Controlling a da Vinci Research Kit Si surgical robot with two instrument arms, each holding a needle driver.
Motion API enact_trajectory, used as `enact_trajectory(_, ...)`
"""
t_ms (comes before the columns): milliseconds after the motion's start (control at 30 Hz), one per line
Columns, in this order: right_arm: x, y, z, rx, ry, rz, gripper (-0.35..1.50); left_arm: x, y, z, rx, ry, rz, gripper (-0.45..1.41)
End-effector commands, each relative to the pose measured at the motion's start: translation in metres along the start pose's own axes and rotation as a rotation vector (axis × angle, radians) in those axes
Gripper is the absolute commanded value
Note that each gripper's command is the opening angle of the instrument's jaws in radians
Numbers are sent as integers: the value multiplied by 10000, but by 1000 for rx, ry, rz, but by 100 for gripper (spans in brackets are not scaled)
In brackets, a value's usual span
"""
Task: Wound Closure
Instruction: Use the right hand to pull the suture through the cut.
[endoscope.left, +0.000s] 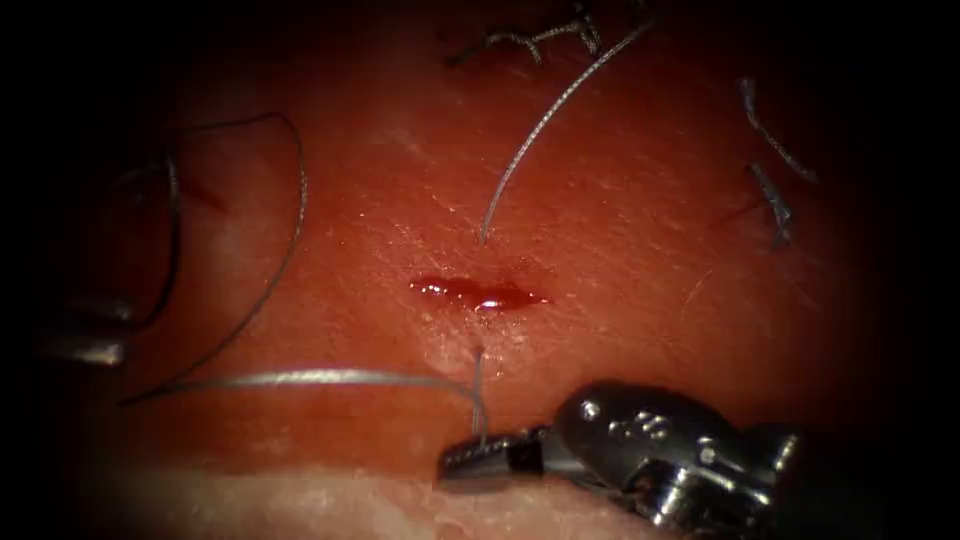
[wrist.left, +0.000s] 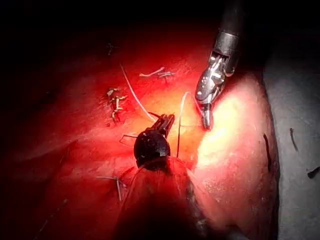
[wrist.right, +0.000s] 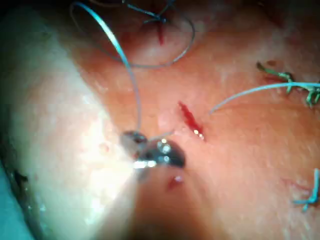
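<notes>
The tissue (endoscope.left: 620, 300) ends in a pale fatty edge (endoscope.left: 300, 500) along 6 o'clock of the endoscope view. The right end effector (endoscope.left: 480, 462) lies right along that edge. It enters from 4 o'clock, with its wrist low over the surface and its tip pointing toward 9 o'clock. It is clenched on the thread (endoscope.left: 320, 378), which rises out of the tissue just below the cut (endoscope.left: 478, 293).

The cut is short and lies crosswise at the centre, with red fluid (endoscope.left: 490, 297) glistening in it. From the grasp, the thread runs out toward 9 o'clock and then loops up to 10 o'clock. A second strand leaves the tissue just above the cut and climbs toward 1 o'clock.

Bare tissue lies between the cut and the old stitches (endoscope.left: 540, 38) at 12 o'clock, and between the cut and the cut ends of thread (endoscope.left: 775, 200) at 2 o'clock.

The left end effector (endoscope.left: 90, 340) sits in shadow at 9 o'clock, well apart from the cut. A dark arc (endoscope.left: 175, 230) curves down to it. I cannot tell whether that arc is the needle or thread, nor what this tool holds.

In the left wrist view, the right tool hangs steeply, tip down, at the tissue's pale rim. The grey counter (wrist.left: 295, 100) lies beyond that rim.
</notes>
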Motion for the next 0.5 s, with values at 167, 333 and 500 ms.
enact_trajectory(167, -9, -32, 5, 80, -26, 58, -35, -3, -5, 6, -1, 1, 3, -45)
enact_trajectory(333, -10, -63, 1, 179, -24, 107, -35, -4, -6, 6, -1, 1, 3, -45)
enact_trajectory(500, -9, -89, 8, 279, -38, 99, -35, -4, -6, 6, -1, 1, 4, -45)
